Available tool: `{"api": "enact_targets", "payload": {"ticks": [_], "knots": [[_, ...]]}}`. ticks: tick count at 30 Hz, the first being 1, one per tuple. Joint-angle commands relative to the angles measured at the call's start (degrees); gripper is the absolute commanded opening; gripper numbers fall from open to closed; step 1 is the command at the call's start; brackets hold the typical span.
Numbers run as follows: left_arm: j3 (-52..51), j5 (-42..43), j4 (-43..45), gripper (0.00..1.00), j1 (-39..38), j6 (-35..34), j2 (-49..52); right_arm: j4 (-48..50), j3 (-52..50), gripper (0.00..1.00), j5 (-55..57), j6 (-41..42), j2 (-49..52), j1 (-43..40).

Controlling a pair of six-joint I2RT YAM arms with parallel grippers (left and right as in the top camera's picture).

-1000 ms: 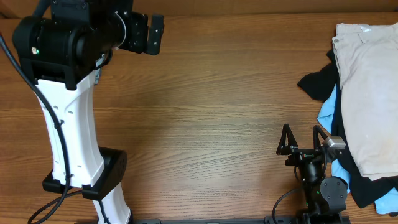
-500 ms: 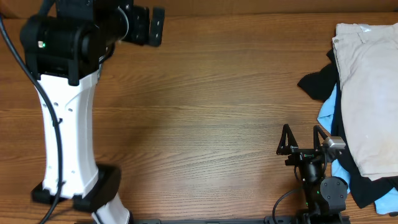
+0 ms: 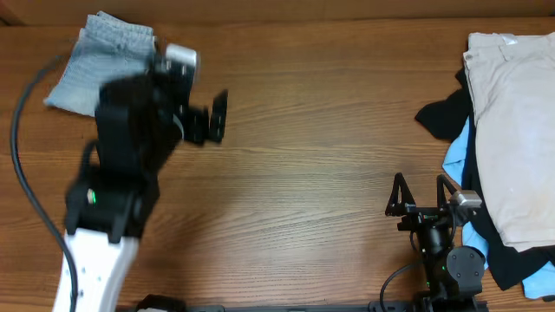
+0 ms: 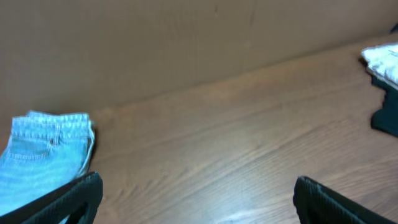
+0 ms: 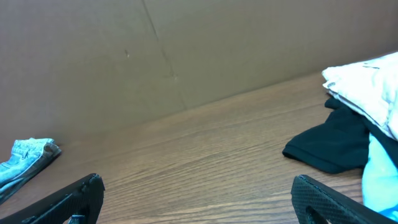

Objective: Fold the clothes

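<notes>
Folded light-blue denim shorts [image 3: 100, 61] lie at the table's far left corner; they also show in the left wrist view [image 4: 43, 152] and the right wrist view [image 5: 25, 158]. A heap at the right edge holds a cream garment [image 3: 516, 121] on top of black [image 3: 442, 117] and bright-blue [image 3: 460, 156] garments. My left gripper [image 3: 217, 117] is open and empty, to the right of the shorts and apart from them. My right gripper [image 3: 422, 192] is open and empty, low at the front, just left of the heap.
A brown cardboard wall [image 4: 186, 43] stands along the table's far edge. The left arm's white link [image 3: 91, 269] reaches over the front left of the table. Bare wood table [image 3: 312, 156] lies between the shorts and the heap.
The left arm has pulled back toward the front, uncovering the folded denim shorts at the far left corner. The right arm has not moved.
</notes>
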Motion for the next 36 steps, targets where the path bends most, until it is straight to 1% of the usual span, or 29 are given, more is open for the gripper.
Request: {"api": "enact_targets", "payload": {"ticks": [1,2,3,4,5,6,10,17,24,27,32,36], "knots": [[-16.6,-0.2,9.9,1.00,-0.2,1.1,-11.6,0.5,-0.6,1.00,0.0,0.0,-0.5,0.3],[-20.9,-0.1,13.2,1.00,-0.2,1.1,-14.5,0.5,-0.6,1.00,0.0,0.0,-0.5,0.3],[-27.8,0.5,18.5,1.00,0.3,1.1,-19.5,0.5,-0.6,1.00,0.0,0.0,-0.5,0.3],[-31.1,1.2,20.8,1.00,0.8,1.0,-21.9,0.5,-0.6,1.00,0.0,0.0,-0.5,0.3],[-38.2,3.2,25.4,1.00,2.6,0.4,-27.2,0.5,-0.6,1.00,0.0,0.0,-0.5,0.3],[-41.6,4.2,27.6,1.00,3.8,-0.1,-29.6,0.5,-0.6,1.00,0.0,0.0,-0.5,0.3],[-52.0,5.7,34.1,1.00,6.9,-1.5,-37.6,0.5,-0.6,1.00,0.0,0.0,-0.5,0.3],[-64.6,5.7,40.6,1.00,10.5,-1.5,-51.6,0.5,-0.6,1.00,0.0,0.0,-0.5,0.3],[-70.5,5.5,40.6,1.00,12.4,-1.4,-60.0,0.5,-0.6,1.00,0.0,0.0,-0.5,0.3],[-70.4,5.1,36.0,1.00,12.5,-1.4,-62.8,0.5,-0.6,1.00,0.0,0.0,-0.5,0.3],[-70.4,4.8,28.2,1.00,12.5,-1.5,-63.3,0.5,-0.6,1.00,0.0,0.0,-0.5,0.3],[-70.4,4.7,28.6,1.00,12.5,-2.5,-63.3,0.5,-0.6,1.00,0.0,0.0,-0.5,0.3]]}}
